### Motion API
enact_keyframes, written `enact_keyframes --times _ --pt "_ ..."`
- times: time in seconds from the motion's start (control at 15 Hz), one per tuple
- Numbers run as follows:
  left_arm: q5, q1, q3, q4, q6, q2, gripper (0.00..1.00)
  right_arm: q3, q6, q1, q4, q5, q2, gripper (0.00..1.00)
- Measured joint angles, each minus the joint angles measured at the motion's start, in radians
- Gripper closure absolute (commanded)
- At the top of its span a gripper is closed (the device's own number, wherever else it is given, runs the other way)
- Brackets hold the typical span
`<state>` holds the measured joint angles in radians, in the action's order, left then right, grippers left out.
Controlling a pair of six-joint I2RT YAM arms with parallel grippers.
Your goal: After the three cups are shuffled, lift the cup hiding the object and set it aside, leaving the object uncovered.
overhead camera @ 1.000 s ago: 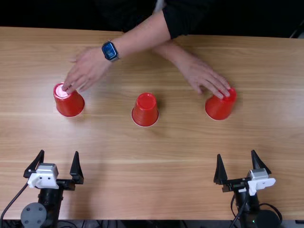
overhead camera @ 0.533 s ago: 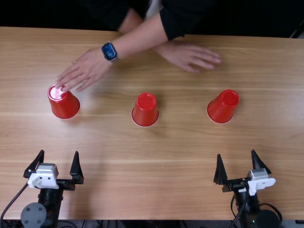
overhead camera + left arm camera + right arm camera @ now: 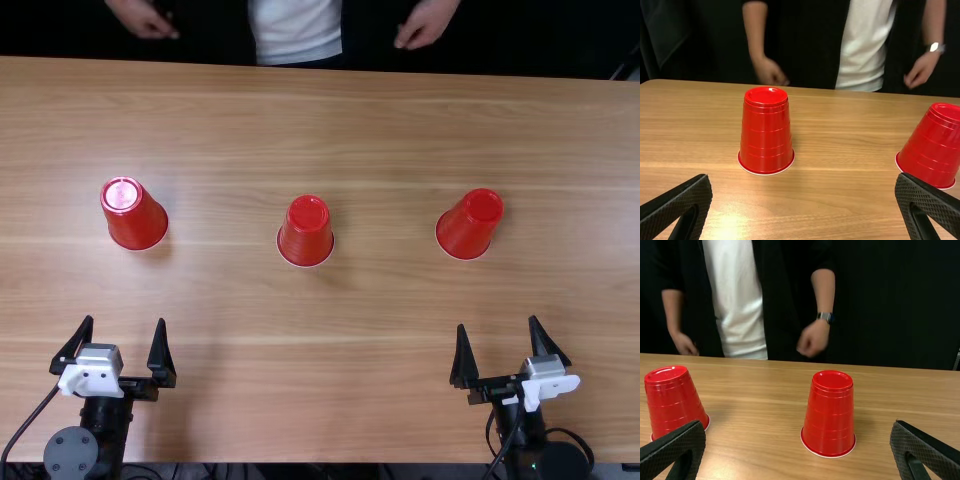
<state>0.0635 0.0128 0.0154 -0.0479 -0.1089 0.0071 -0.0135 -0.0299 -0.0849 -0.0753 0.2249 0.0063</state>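
Note:
Three red cups stand upside down in a row across the table: the left cup (image 3: pixel 131 215), the middle cup (image 3: pixel 306 231) and the right cup (image 3: pixel 469 224). The left wrist view has the left cup (image 3: pixel 766 131) ahead and the middle cup (image 3: pixel 934 145) off to one side. In the right wrist view the right cup (image 3: pixel 830 413) is ahead and the middle cup (image 3: pixel 674 401) beside it. My left gripper (image 3: pixel 118 345) stands open near the table's front edge, well short of the left cup. My right gripper (image 3: pixel 503 345) is open too, in front of the right cup. The object is hidden.
A person stands behind the far edge of the table (image 3: pixel 320 120), hands (image 3: pixel 425 25) off the table. Bare wood lies between the cups and my grippers.
The person's hands let go of the left and right cups and drew back past the far edge. The left cup slid a little to the left. Both arms stayed put.

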Motion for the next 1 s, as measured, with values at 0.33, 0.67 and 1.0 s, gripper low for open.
enact_keyframes --times 0.33,0.67,1.0 --pt "0.000 0.000 0.000 -0.006 0.000 0.000 0.00 0.000 0.000 0.000 0.000 0.000 0.000 0.00" --pt "0.003 0.000 0.000 -0.006 0.004 0.000 0.00 0.001 0.002 -0.010 -0.006 -0.023 0.000 0.00" --pt "0.003 0.000 0.023 -0.019 0.004 0.003 0.00 -0.076 0.002 -0.040 0.002 -0.156 0.000 0.00"
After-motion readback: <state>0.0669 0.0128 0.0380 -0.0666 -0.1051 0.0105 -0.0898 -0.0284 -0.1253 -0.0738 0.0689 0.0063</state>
